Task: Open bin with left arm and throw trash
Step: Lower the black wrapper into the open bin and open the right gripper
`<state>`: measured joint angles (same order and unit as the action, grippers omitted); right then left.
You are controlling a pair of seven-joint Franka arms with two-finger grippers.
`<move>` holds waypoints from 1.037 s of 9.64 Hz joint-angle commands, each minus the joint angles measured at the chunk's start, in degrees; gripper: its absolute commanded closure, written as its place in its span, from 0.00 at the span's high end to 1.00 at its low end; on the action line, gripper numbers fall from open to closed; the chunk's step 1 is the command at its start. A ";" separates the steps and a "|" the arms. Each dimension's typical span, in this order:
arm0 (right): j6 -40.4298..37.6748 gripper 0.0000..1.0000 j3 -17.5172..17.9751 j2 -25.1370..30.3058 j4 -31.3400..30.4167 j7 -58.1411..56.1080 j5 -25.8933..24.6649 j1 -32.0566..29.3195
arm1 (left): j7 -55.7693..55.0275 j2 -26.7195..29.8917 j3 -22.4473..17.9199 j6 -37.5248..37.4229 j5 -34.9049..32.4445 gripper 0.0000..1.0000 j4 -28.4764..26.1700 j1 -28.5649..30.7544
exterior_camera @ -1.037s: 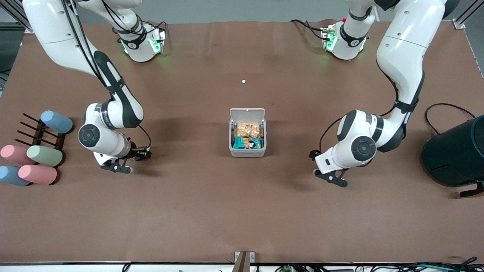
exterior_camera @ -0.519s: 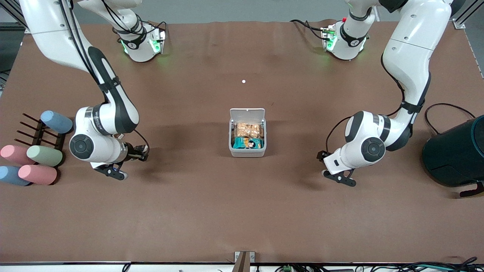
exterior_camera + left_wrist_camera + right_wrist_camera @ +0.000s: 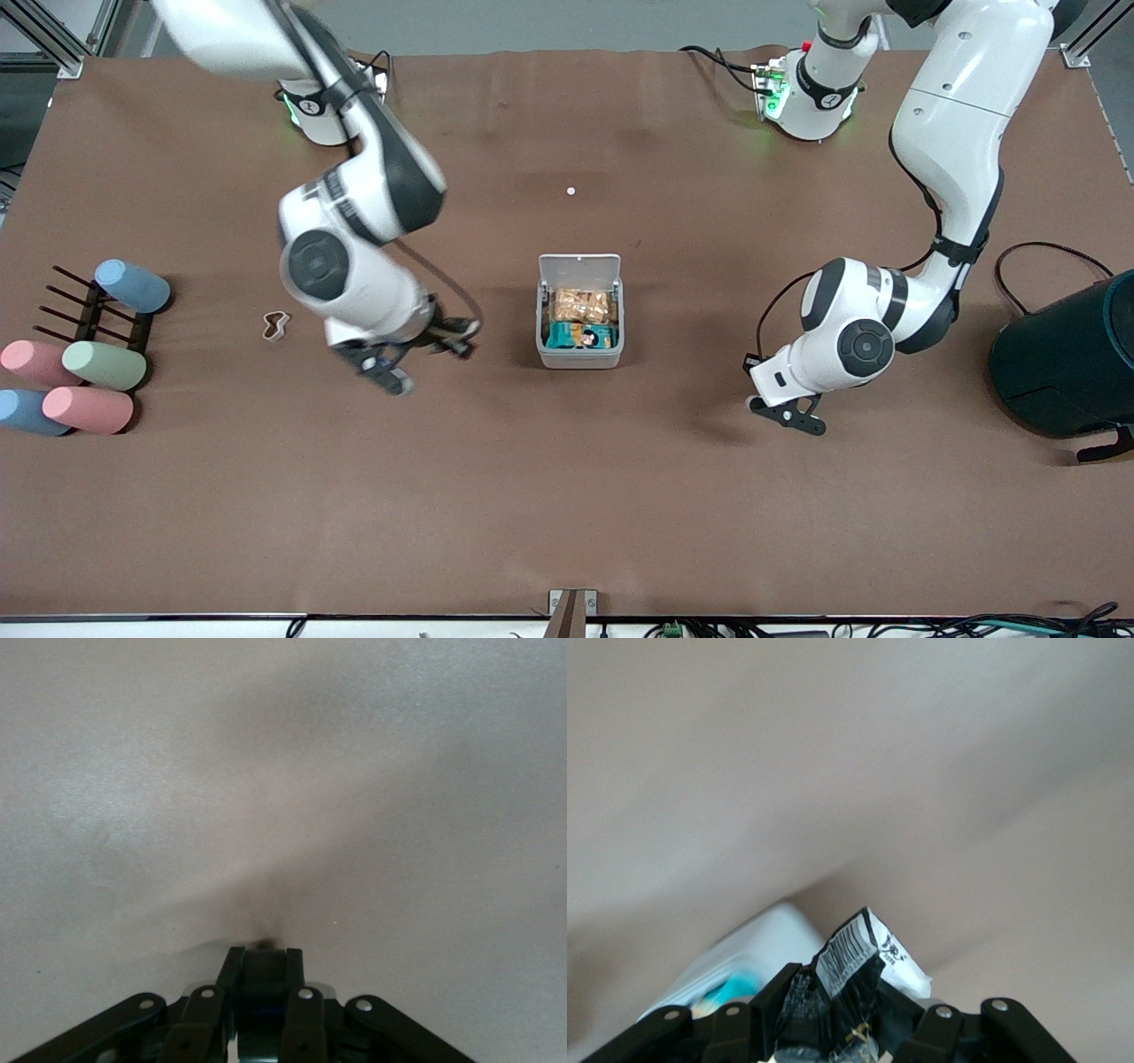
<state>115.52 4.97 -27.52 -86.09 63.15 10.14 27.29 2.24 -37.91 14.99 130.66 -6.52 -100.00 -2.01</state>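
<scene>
Now the right gripper (image 3: 390, 368) is clamped on the crumpled black wrapper (image 3: 850, 974) over the table (image 3: 567, 496), between the whitish loop band (image 3: 276, 324) and the bin (image 3: 580, 356). The bin sits mid-table with its lid (image 3: 580, 264) raised (packets show inside). The left gripper (image 3: 788, 416) hangs low over bare table toward the left arm's end, fingers (image 3: 237, 970) drawn together; I cannot tell whether they pinch anything.

White bin (image 3: 580, 354), black barcode-printed wrapper (image 3: 849, 979), whitish loop band (image 3: 276, 325), brown table (image 3: 567, 496).
</scene>
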 commanded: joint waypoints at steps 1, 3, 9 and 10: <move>5.12 0.21 -0.66 -2.27 3.20 7.39 1.46 4.59 | -0.39 2.05 0.83 0.82 0.63 0.00 -1.16 -0.27; 9.27 0.21 -0.66 -3.85 3.21 11.72 1.55 7.07 | -0.48 3.45 1.88 0.39 0.54 0.00 1.12 -0.10; 9.55 0.43 -0.75 -8.95 3.03 12.26 1.38 9.98 | -10.76 3.55 10.14 0.30 11.22 0.00 4.11 0.60; 9.46 0.57 -0.75 -9.31 3.03 11.83 1.20 9.71 | -11.11 3.64 10.76 0.30 15.53 0.00 4.55 0.52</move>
<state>125.26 4.34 -35.98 -84.25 75.02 10.79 37.20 -7.92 -34.64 24.84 131.33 5.00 -96.13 -1.95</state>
